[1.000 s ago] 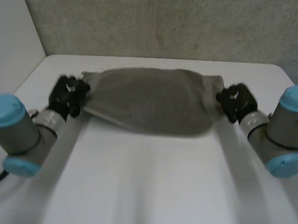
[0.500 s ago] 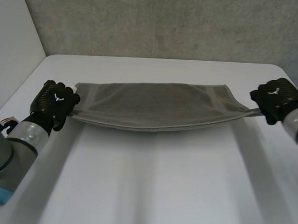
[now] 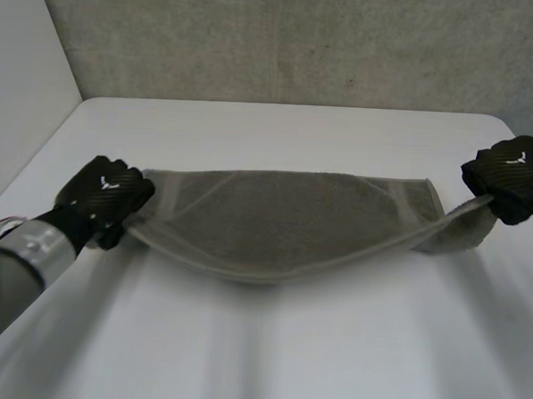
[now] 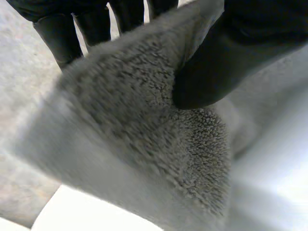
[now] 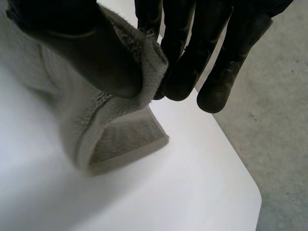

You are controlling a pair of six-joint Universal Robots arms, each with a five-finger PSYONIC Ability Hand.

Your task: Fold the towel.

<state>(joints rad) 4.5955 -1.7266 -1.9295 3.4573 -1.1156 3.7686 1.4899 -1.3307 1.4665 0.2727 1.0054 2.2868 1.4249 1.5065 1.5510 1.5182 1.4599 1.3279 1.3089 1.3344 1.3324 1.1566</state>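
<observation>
The left robot hand (image 3: 106, 196) pinches the left end of the towel (image 3: 283, 223) between thumb and fingers, and the right robot hand (image 3: 513, 177) pinches its right end. The towel's long axis runs side to side across the bench (image 3: 286, 343), its middle apparently sagging onto it.

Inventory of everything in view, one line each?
towel: 1, grey, stretched between the two hands above the table's middle, sagging at its centre
table: 1, white, under the towel
wall: 1, grey, behind the table's far edge
left arm: 1, grey, near left of the table
left hand: 1, black, pinching the towel's left end
right hand: 1, black, pinching the towel's right end, a flap hanging below it
</observation>
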